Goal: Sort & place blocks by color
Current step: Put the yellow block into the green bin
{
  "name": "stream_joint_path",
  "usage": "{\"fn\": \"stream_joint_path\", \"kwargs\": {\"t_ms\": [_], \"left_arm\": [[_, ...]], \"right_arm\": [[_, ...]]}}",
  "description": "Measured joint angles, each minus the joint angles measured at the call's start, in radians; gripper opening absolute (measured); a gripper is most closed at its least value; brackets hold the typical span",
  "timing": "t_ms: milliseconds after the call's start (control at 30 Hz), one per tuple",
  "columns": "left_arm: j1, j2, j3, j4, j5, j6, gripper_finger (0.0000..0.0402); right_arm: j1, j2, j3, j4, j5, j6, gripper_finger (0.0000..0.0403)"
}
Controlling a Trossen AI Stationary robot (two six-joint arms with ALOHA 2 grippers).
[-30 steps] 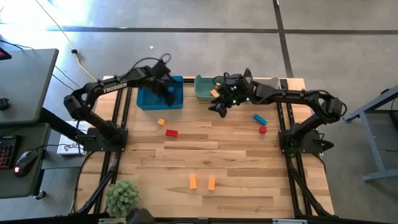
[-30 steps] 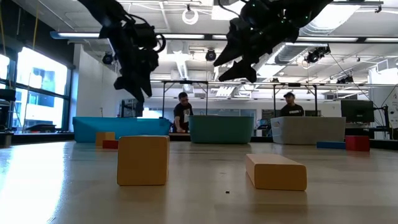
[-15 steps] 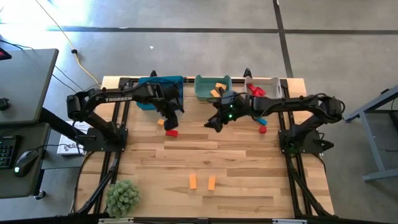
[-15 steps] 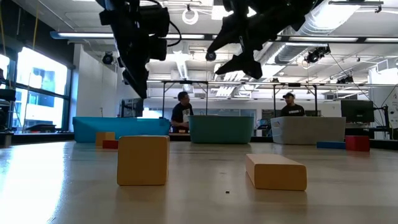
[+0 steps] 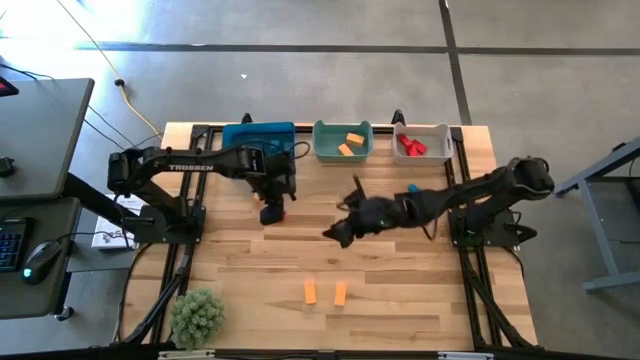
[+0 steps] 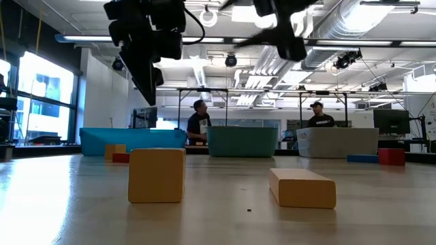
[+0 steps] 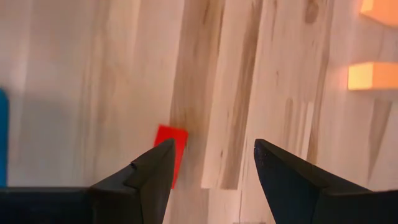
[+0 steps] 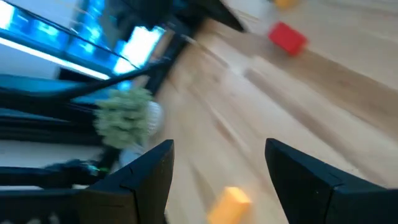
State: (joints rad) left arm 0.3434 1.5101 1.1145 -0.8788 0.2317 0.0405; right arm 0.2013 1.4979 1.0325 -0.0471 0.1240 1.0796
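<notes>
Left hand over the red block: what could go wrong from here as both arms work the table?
1. The left hand hangs open above the red block, which sits toward one finger rather than centred; a straight descent might clip or push it.
2. The right hand, also open, points toward the two orange blocks; they lie close together, so closing on one could nudge the other.

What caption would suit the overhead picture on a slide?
Left end effector hovers open over a red block while the right end effector reaches mid-table, two orange blocks waiting nearer the front.
</notes>
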Motion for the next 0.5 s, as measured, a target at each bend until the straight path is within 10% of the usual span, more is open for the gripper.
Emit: {"fn": "stream_joint_path", "kwargs": {"t_ms": [267,500], "left_arm": [[-0.004,-0.007,0.0,-0.057,-0.054,0.016,0.0209],[-0.003,-0.068,0.0,-0.083,-0.124,0.004,0.0209]], "right_arm": [[0.152,0.0,0.008,0.211,0.29,0.023,0.024],[0.201,0.09,0.235,0.039,0.341,-0.03,0.024]]}}
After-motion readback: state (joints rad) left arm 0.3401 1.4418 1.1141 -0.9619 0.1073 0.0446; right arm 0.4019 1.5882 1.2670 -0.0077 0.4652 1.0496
